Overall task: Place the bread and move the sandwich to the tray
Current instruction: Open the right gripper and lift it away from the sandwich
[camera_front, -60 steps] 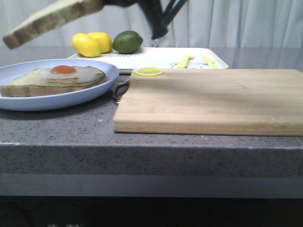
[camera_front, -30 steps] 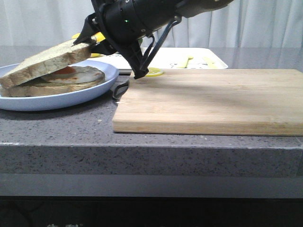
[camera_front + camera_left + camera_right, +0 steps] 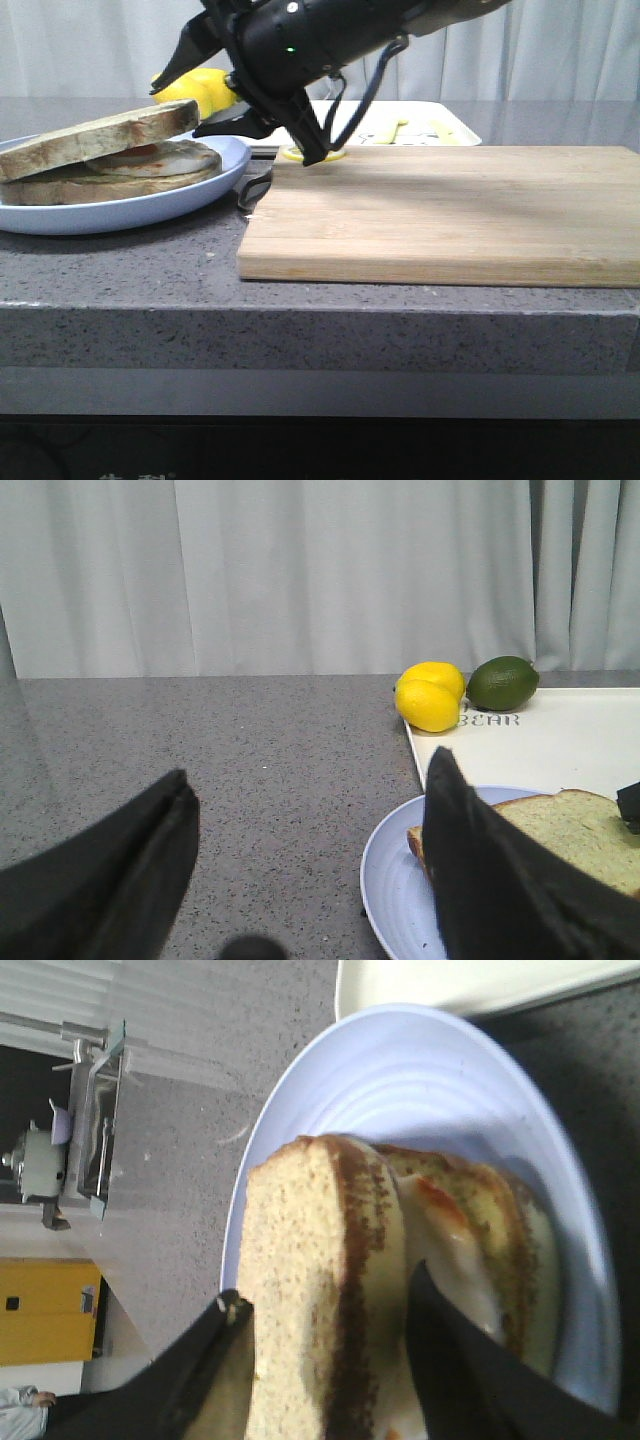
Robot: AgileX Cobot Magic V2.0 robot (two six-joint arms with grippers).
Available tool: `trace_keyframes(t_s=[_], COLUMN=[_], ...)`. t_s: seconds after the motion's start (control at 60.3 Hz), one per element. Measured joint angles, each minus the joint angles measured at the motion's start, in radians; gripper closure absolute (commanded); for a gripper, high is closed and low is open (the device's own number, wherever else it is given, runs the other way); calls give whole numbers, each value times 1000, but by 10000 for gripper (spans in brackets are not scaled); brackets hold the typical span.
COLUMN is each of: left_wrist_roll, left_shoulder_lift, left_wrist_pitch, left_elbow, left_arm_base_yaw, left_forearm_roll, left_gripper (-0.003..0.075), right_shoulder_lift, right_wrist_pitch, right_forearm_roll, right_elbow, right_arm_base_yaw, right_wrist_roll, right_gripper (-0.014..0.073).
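The bread [image 3: 90,135] lies tilted on the fried egg [image 3: 170,155] and the lower slice [image 3: 100,185] on the light blue plate [image 3: 120,210] at the left; together they make the sandwich. My right gripper [image 3: 178,108] is open, its fingers straddling the bread's near end. In the right wrist view the bread [image 3: 290,1290] stands between the spread fingers of this gripper [image 3: 325,1290]. My left gripper [image 3: 310,770] is open and empty over the counter beside the plate [image 3: 400,880]. The white tray [image 3: 460,135] sits behind, partly hidden by the right arm.
A wooden cutting board [image 3: 450,210] fills the middle and right. A dark knife handle [image 3: 255,185] lies between plate and board. Two lemons [image 3: 430,695] and a lime [image 3: 503,682] stand by the tray's far left corner. A lemon slice [image 3: 300,155] and yellow cutlery [image 3: 390,130] lie near the tray.
The right gripper brought the bread down from high on the left onto the egg. Its fingers have since spread apart and the bread rests on the sandwich.
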Motion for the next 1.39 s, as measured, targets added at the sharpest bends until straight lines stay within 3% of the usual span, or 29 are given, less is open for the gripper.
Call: trace_keyframes(t_s=[0.182, 0.381, 0.547, 0.663, 0.845, 0.978, 1.26, 1.392], left_wrist_roll=[0, 0, 0, 0, 0, 0, 0, 0], left_shoulder_lift=[0, 0, 0, 0, 0, 0, 0, 0], left_wrist_pitch=[0, 0, 0, 0, 0, 0, 0, 0], left_elbow=[0, 0, 0, 0, 0, 0, 0, 0], left_arm_base_yaw=[0, 0, 0, 0, 0, 0, 0, 0], left_forearm_roll=[0, 0, 0, 0, 0, 0, 0, 0], left_gripper=[247, 247, 247, 247, 247, 247, 247, 247], right_shoulder_lift=[-77, -311, -501, -592, -704, -846, -1215, -1381], right_wrist_pitch=[103, 160, 207, 262, 318, 261, -65, -114], right_forearm_roll=[-95, -393, -613, -756, -950, -1012, -1085, -1092], right_elbow=[23, 106, 169, 177, 219, 364, 792, 920], right_arm_base_yaw=[-66, -87, -144, -254, -431, -503, -523, -523], right_wrist_roll=[0, 3, 45, 92, 142, 165, 176, 176], right_gripper=[204, 253, 426, 668, 655, 655, 654, 654])
